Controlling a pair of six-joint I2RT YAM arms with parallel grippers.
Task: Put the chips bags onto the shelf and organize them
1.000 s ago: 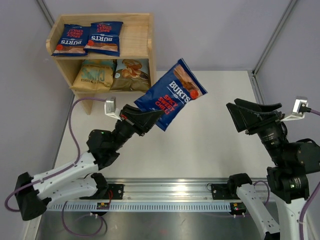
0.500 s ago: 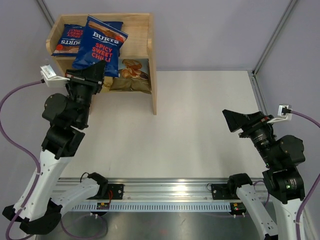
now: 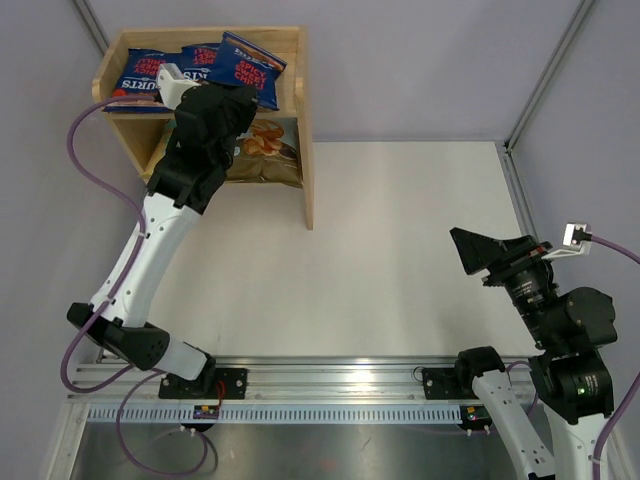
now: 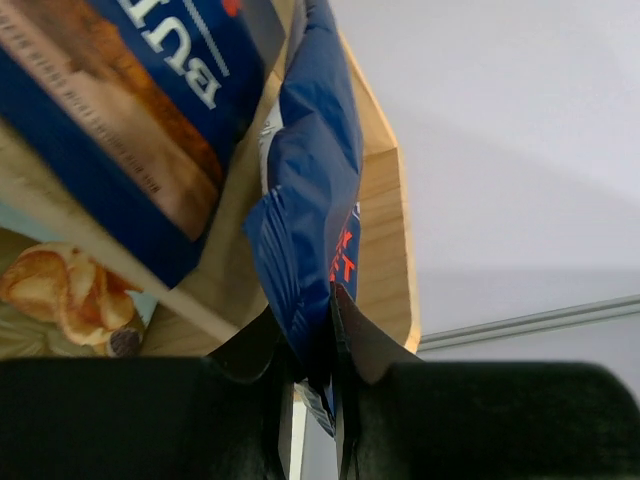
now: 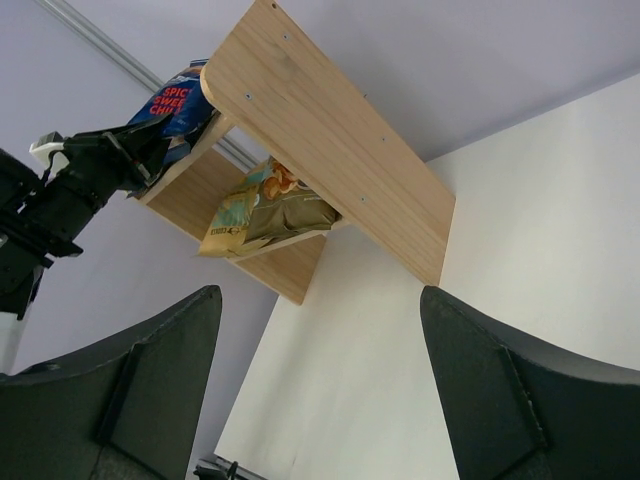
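Dark-blue bag (image 3: 252, 65) pinched in left jaws, perhaps touching shelf (image 3: 289, 95) top | left arm (image 3: 150, 235) outstretched | right jaws wide, empty

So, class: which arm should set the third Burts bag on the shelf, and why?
Left: the left gripper clamps that bag over the shelf's top tier; the right gripper stands open, far away.

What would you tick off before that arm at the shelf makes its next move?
1. Is the left gripper shut on the held Burts bag? ok.
2. Is the bag above the top tier of the shelf? ok.
3. Is it resting on the wood? cannot tell.
4. Does the stored Burts bag lie to the left, out of the way? ok.
5. Is the right gripper open, empty and far from the shelf? ok.
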